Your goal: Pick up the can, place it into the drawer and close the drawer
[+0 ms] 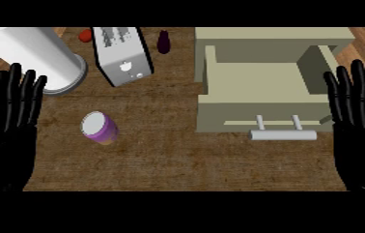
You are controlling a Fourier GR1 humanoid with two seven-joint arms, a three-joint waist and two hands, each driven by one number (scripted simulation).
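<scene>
Purple can (pixel 99 127) stands left of the open beige drawer (pixel 260 84).

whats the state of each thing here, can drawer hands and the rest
can: upright on the counter, left of the drawer, not held
drawer: pulled open, nothing inside, handle toward the robot
left hand: open, fingers up, resting at the left edge
right hand: open, fingers up, resting at the right edge
toaster: standing at the back, slots with nothing in them
large white cylinder: standing at back left
</scene>
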